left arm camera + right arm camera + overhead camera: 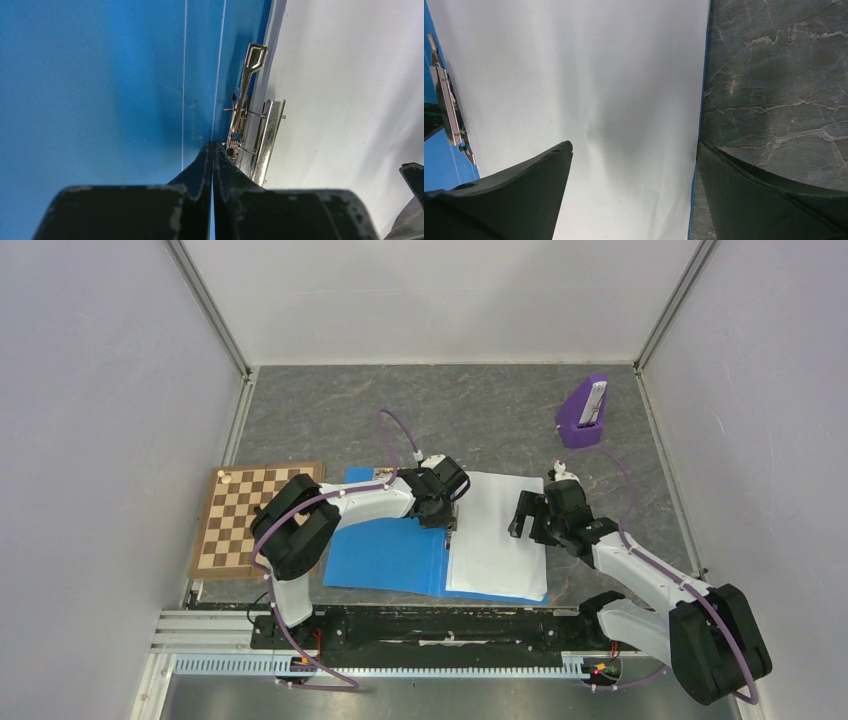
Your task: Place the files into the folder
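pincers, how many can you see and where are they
2. The left pincer is shut, over the open blue folder by its metal clip. The right pincer is open, at the right edge of the white paper in the folder.

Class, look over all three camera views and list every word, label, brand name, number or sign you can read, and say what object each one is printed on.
None can be read.
The files are blank white.
The open folder and its metal clip show no print.
The chessboard bears squares only.
The purple stand holds a pale strip with marks too small to read.
The left gripper and right gripper show no lettering.
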Robot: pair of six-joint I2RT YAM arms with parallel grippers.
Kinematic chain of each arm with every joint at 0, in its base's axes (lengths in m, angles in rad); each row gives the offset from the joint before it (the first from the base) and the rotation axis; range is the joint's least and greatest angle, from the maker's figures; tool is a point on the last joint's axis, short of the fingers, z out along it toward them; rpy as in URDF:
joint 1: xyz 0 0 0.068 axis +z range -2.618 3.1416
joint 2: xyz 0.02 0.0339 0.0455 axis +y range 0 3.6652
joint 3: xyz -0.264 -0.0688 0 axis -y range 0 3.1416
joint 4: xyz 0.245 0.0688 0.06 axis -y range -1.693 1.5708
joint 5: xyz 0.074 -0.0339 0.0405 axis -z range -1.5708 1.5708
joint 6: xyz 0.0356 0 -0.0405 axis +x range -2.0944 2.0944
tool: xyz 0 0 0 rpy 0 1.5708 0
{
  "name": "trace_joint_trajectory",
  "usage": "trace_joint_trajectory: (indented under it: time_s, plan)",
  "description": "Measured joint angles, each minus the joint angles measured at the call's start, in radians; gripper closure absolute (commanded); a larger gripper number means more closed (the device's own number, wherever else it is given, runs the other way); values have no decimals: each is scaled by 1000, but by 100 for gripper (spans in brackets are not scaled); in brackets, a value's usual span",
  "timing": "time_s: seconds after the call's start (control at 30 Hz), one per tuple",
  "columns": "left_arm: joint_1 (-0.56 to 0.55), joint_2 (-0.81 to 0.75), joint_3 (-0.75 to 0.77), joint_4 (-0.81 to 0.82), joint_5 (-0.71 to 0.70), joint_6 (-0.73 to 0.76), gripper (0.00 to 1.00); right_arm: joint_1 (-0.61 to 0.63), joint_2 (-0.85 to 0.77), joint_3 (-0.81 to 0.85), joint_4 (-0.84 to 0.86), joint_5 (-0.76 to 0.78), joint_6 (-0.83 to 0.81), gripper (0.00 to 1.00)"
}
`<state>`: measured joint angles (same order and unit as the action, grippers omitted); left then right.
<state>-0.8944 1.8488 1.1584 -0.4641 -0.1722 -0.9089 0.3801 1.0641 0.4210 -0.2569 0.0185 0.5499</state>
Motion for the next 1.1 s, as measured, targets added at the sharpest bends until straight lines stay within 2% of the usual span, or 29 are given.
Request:
trace_joint_trajectory:
  time_s: [0.43,1.1]
  plan:
    - [0,0,0,0,0,-1,98,74,12,7,-16,88,0,3]
    - [0,5,0,18,2,-9,98,82,20,48,-59,97,0,2]
